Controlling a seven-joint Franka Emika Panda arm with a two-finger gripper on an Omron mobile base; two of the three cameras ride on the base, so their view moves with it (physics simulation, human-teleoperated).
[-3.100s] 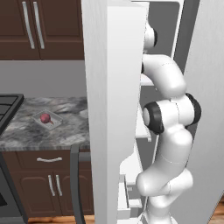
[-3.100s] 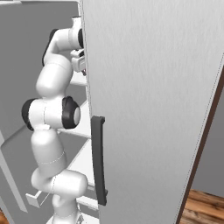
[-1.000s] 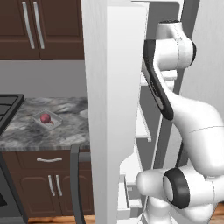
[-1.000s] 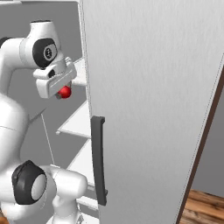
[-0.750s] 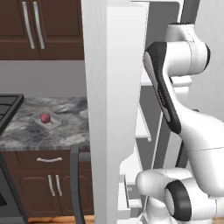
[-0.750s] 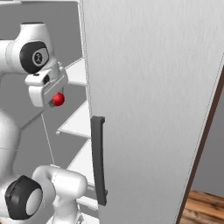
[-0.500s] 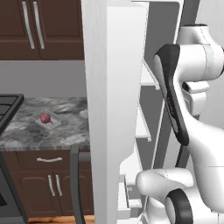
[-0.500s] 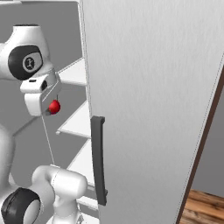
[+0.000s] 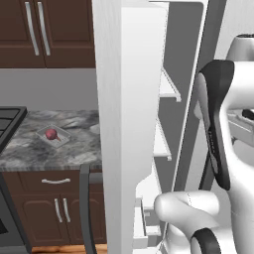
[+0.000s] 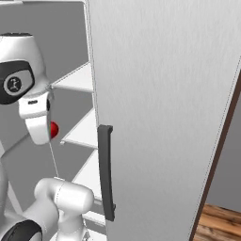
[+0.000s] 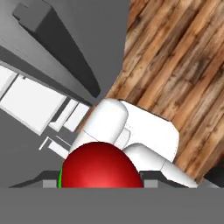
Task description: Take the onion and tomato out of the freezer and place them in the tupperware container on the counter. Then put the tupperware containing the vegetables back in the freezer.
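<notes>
My gripper [image 10: 47,134] is shut on the glossy red tomato [image 10: 55,129] and holds it in the air in front of the open freezer's white shelves [image 10: 77,80]. The tomato [image 11: 101,166] bulges large at the bottom of the hand view and sits between the fingertips. Far to the left, the dull purple-red onion [image 9: 51,133] lies in the pale tupperware container [image 9: 64,135] on the marbled counter [image 9: 25,151]. The freezer's open white door [image 9: 129,124] stands between the arm and the counter.
The other freezer door [image 10: 160,94] with its dark bar handle [image 10: 106,172] stands close on the right. A black stove [image 9: 7,121] borders the counter on the left. Dark brown cabinets [image 9: 44,30] hang above it. Wood floor [image 11: 175,57] lies below the hand.
The arm has drawn back from the freezer shelves with the tomato in its grip. The hand has sunk a little and moved left in the right base view. The onion and tupperware have stayed put.
</notes>
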